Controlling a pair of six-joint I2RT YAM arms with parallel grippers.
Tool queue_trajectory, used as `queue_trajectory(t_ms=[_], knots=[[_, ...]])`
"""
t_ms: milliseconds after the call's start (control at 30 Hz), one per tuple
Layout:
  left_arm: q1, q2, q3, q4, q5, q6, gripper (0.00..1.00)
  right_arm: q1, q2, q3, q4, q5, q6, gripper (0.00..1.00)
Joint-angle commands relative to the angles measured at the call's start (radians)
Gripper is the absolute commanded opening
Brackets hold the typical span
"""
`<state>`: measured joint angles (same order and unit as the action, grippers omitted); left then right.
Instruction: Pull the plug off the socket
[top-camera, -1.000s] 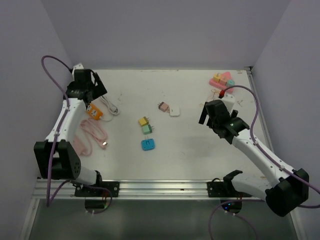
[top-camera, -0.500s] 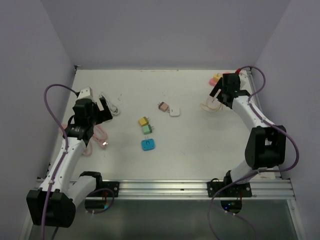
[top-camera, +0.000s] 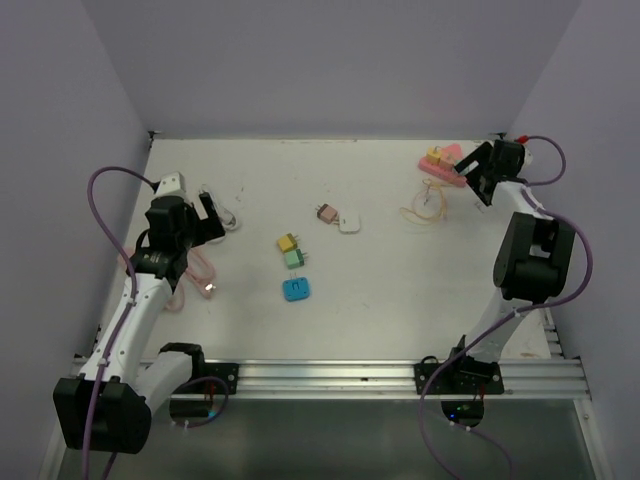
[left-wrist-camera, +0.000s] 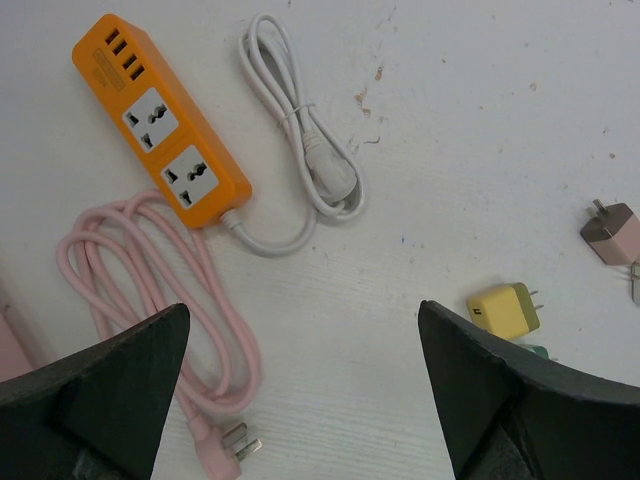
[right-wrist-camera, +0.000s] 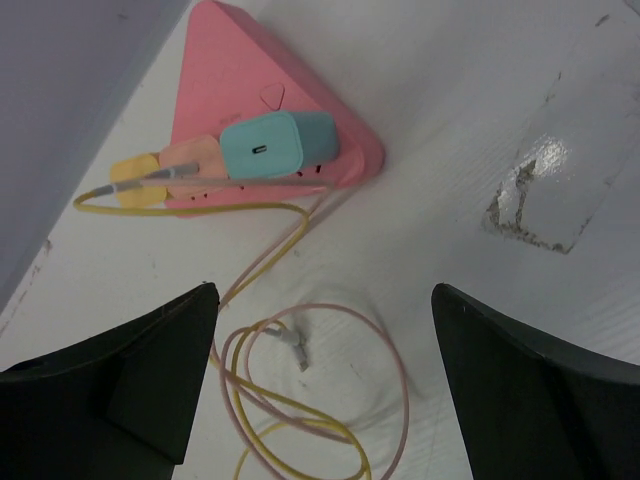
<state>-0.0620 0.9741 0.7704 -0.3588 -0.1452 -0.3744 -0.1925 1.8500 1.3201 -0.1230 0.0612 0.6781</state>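
Observation:
A pink triangular socket (right-wrist-camera: 270, 90) lies by the far right wall, also in the top view (top-camera: 442, 170). A teal plug (right-wrist-camera: 277, 145), a peach plug (right-wrist-camera: 195, 158) and a yellow plug (right-wrist-camera: 133, 182) sit in it. Thin yellow and pink cables (right-wrist-camera: 300, 390) coil on the table in front of it. My right gripper (right-wrist-camera: 325, 390) is open and empty, above the cable coil and short of the socket; in the top view it is at the far right corner (top-camera: 478, 178). My left gripper (left-wrist-camera: 300, 390) is open and empty, far away on the left (top-camera: 207, 222).
Under the left gripper lie an orange power strip (left-wrist-camera: 165, 130) with a white cable (left-wrist-camera: 305, 170) and a pink cable (left-wrist-camera: 150, 300). Mid-table lie yellow (top-camera: 287, 242), green (top-camera: 294, 259), blue (top-camera: 296, 289), pink (top-camera: 325, 212) and white (top-camera: 349, 223) adapters. Walls stand close on the right.
My right arm has swung from mid-right out to the far right corner, beside the pink socket. My left arm drew back from the far left, then stayed still.

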Motion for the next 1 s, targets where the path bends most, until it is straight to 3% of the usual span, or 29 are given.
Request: queue_trajectory(t_ms=[0,433,667,733,967], knots=[[-0.002,0.003,0.01,0.05,-0.004,0.015,1.0,-0.03,0.064,0.097,0.149,-0.115,0.02,0.91],[-0.002,0.064,0.017,0.046,-0.005,0.015,1.0,-0.045,0.414,0.48,0.099,-0.155,0.037,0.92],[-0.002,0.089,0.023,0.047,0.004,0.017,1.0,-0.045,0.543,0.646,0.072,-0.265,0.028,0.93],[-0.002,0.09,0.023,0.047,0.006,0.015,1.0,-0.044,0.549,0.639,0.077,-0.308,0.026,0.91],[-0.002,0.075,0.021,0.049,0.007,0.015,1.0,-0.006,0.419,0.385,0.19,-0.337,0.044,0.89]])
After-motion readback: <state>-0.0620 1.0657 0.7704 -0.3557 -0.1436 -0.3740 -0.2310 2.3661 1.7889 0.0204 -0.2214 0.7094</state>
